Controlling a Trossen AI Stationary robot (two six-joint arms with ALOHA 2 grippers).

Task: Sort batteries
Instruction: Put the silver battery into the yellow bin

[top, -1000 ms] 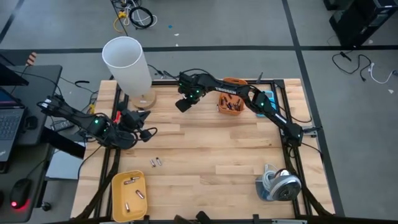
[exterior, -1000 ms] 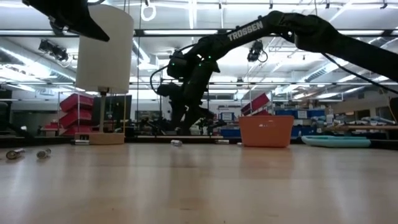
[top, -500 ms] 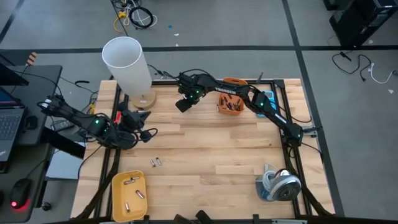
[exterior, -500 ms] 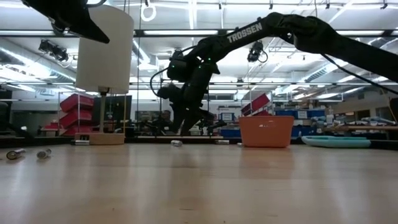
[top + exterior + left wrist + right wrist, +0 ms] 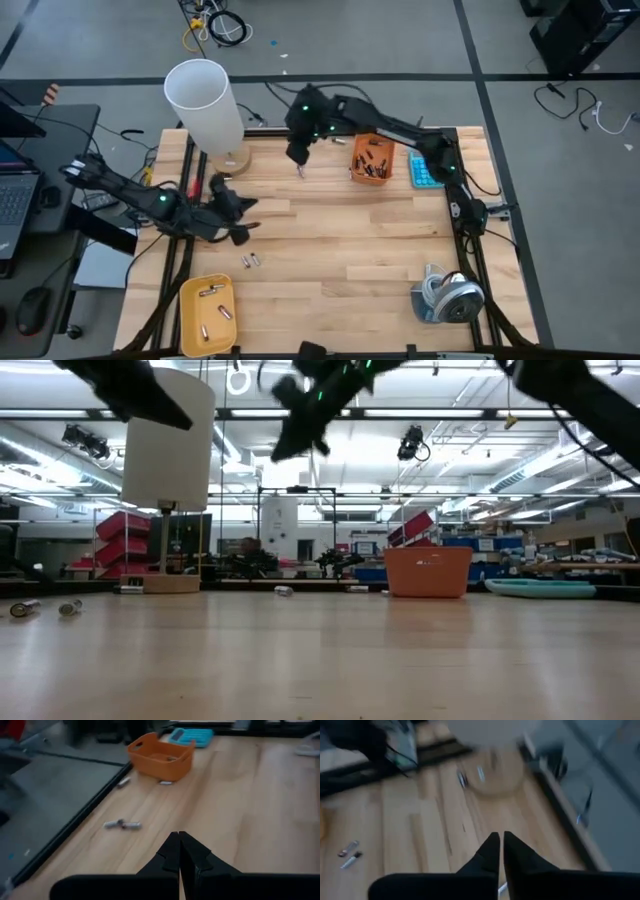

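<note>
batteries: pair loose mid-tabletop, more in yellow tray and orange bin | handling: small, rigid, smooth, prone to roll; best pinched across the middle of the barrel | right gripper: raised near bin, pinched shut; whether on a cell, cannot tell | left gripper: clenched, nothing held, near the pair

You see bin at table's back, calculator right of it, tray front-left, two batteries between, lamp back-left.
</note>
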